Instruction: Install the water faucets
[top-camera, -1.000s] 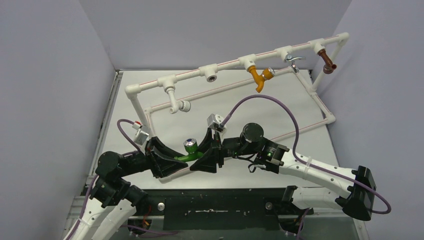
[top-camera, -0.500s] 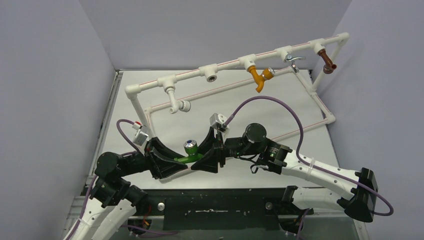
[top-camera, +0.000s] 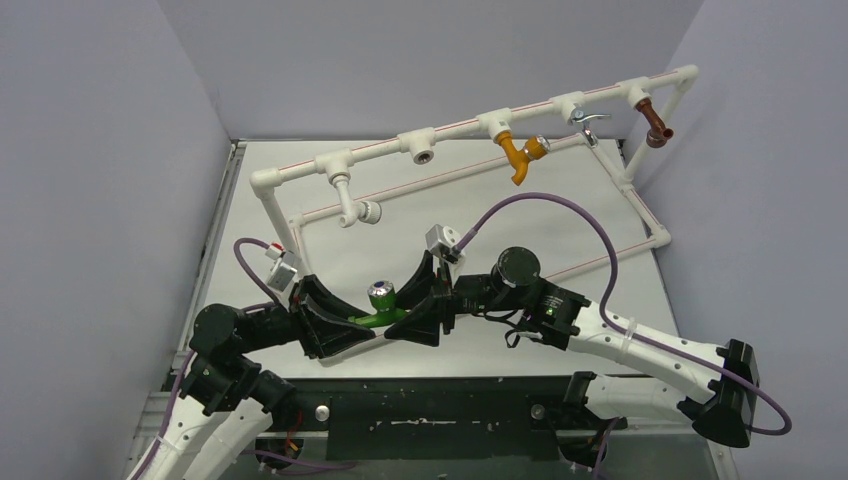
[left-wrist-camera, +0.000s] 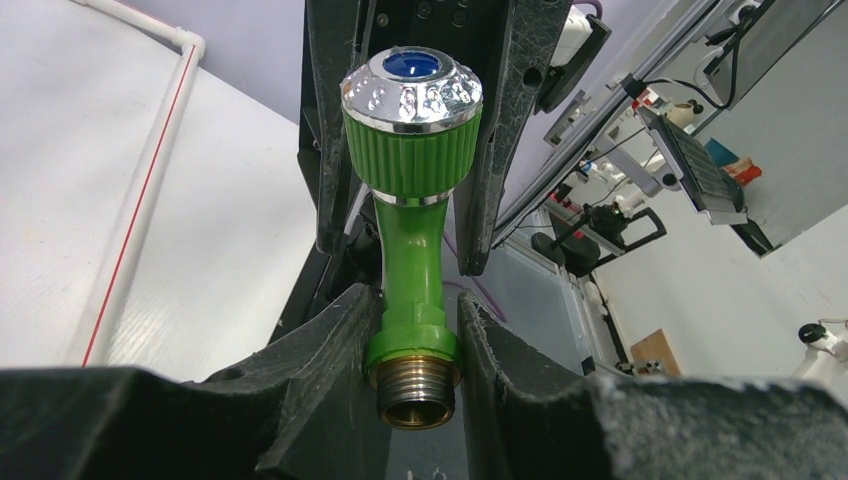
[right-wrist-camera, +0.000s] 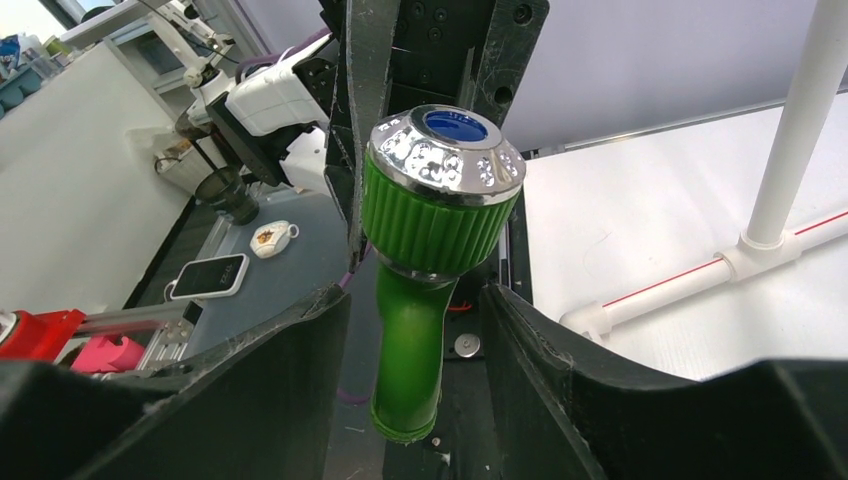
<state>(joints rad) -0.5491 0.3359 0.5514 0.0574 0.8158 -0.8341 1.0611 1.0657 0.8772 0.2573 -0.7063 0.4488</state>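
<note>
The green tap, with a silvery knob with a blue centre, is held well above the table near the front, between my two grippers. My left gripper is shut on the tap's collar above the brass thread. In the left wrist view the fingers press the green tap on both sides, at the left gripper. My right gripper is open around the spout. In the right wrist view the green tap hangs between the jaws of the right gripper, with a gap on each side.
A white pipe frame stands across the back. It carries a white tap, an empty socket, an orange-yellow tap, a silvery lever and a brown spout. Grey walls close both sides.
My right arm has shifted slightly to the right, with its elbow and cable moving outward. The green tap and my left gripper have stayed in place.
</note>
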